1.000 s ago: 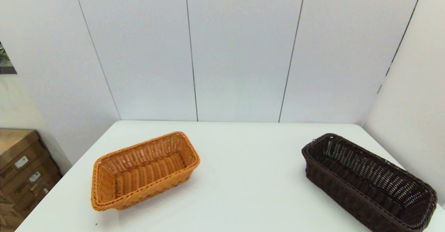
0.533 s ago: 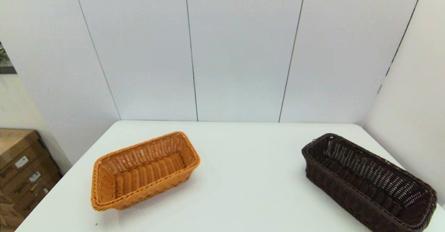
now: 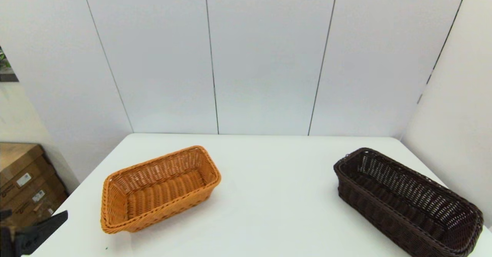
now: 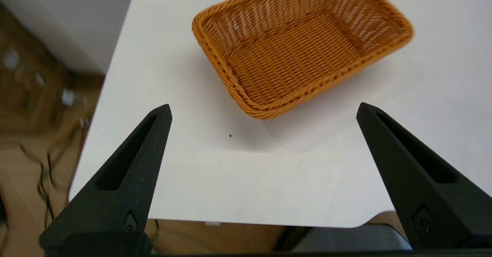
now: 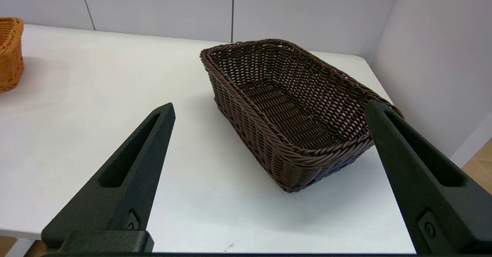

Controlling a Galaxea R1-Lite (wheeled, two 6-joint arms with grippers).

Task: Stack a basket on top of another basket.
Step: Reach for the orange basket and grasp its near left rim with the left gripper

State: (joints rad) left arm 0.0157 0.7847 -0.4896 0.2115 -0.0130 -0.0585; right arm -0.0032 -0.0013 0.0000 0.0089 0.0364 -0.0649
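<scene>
Dark brown wicker makes up the long basket (image 3: pixel 407 201) at the right side of the white desk (image 3: pixel 276 207), lying at a slant with its near end close to the desk's right front corner. It is rectangular, with open-weave sides and a braided rim, and nothing is in it. The orange-tan basket (image 3: pixel 159 187) sits well apart from it on the desk's left half, also slanted, with sloping sides and a braided rim; it too holds nothing.

The left gripper (image 4: pixel 263 110) hangs off the desk's left front corner, fingers (image 4: pixel 127 176) spread wide, the orange-tan basket just beyond the tips. In the head view only a dark tip (image 3: pixel 36 232) shows at the lower left edge, probably one of those fingers.

The right gripper (image 5: pixel 269 109) is low at the desk's front edge, facing the dark brown basket, its fingers (image 5: pixel 419 164) wide apart and touching nothing. It does not show in the head view.

Cardboard boxes (image 3: pixel 23 187) stand on the floor beside the desk's left side.
</scene>
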